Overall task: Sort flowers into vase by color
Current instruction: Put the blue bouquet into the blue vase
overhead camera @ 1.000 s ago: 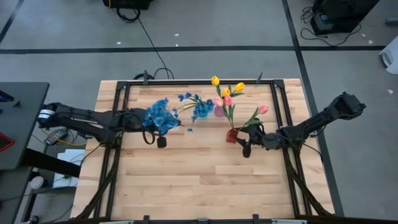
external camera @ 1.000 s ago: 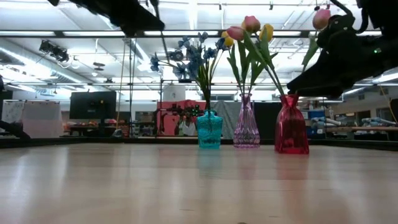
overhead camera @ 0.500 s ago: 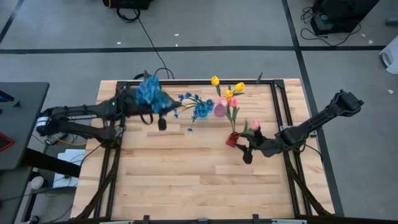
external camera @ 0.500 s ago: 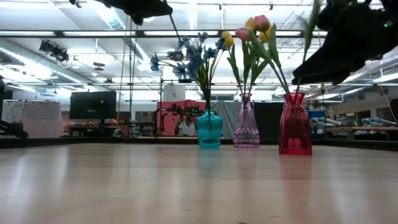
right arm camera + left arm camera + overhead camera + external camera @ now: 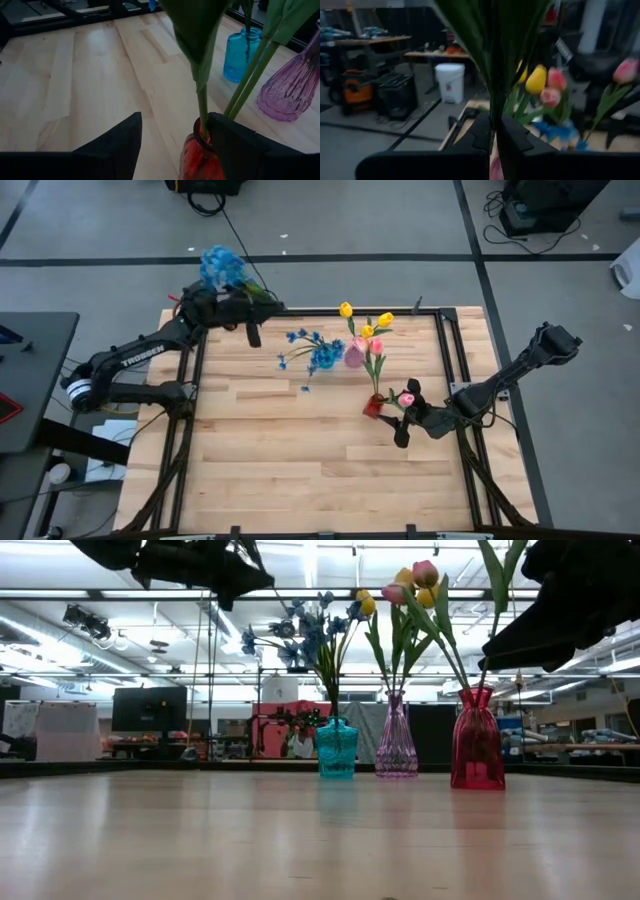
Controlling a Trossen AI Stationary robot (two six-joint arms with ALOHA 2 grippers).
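My left gripper is at the table's far left edge, level and shut on a bunch of small blue blossoms, whose head stands out beyond the edge. A blue vase holds more blue blossoms. Next to it, a purple vase holds yellow and pink tulips. A pink tulip stands in the red vase. My right gripper is open, one finger on either side of the red vase's neck. I cannot tell if a finger touches it. My left gripper pinches the bunch's green stem between its two fingers, which come at it level and lie across it. The bunch is lifted clear. Its leaves rise above the fingers, and the rest of the stem is hidden below them.
The three vases stand in a row near the middle of the table's far half. A black frame runs along the table's far and side edges. The near half of the wooden table is bare board.
My left gripper has swung from over the table's left middle toward the far left edge and risen, carrying the blue bunch, whose head now hangs beyond the far edge. The pink tulip has swung upright in the red vase, and my right gripper has drawn back a little.
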